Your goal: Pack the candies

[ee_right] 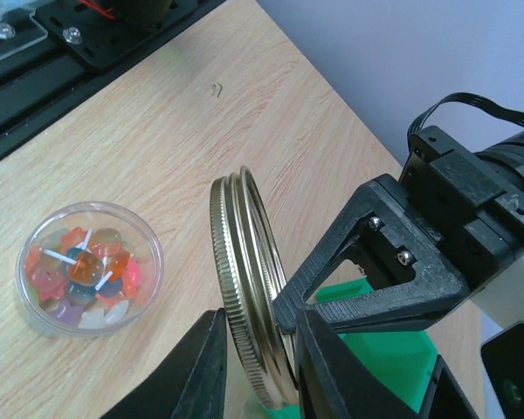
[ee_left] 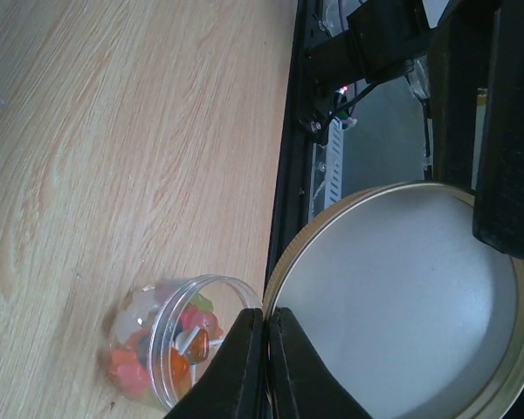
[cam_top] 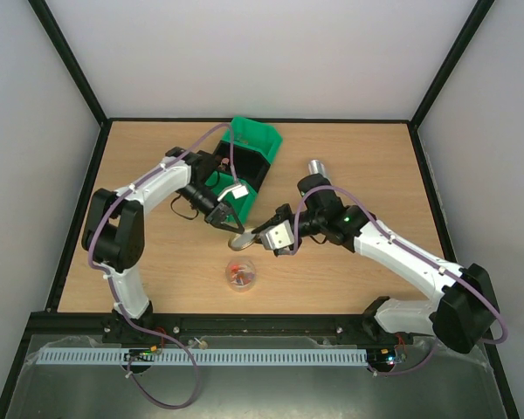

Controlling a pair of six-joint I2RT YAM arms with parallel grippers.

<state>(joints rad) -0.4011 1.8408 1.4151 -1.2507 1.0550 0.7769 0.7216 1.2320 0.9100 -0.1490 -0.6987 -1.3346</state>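
The candies (cam_top: 240, 275) lie in mixed colours inside a small clear round jar (cam_top: 241, 274) that stands open on the table. They also show in the left wrist view (ee_left: 157, 353) and the right wrist view (ee_right: 83, 271). My left gripper (cam_top: 231, 229) is shut on the rim of a gold metal lid (cam_top: 241, 242), holding it on edge above and behind the jar. In the left wrist view its fingertips (ee_left: 266, 314) pinch the lid (ee_left: 402, 305). My right gripper (ee_right: 258, 319) is open, its jaws straddling the lid's (ee_right: 249, 279) lower edge.
Two green bins stand with a black bin (cam_top: 249, 173) between them at the back centre, behind the left arm; a green one shows in the right wrist view (ee_right: 393, 367). A small silver cylinder (cam_top: 315, 166) stands behind the right arm. Black frame walls edge the table.
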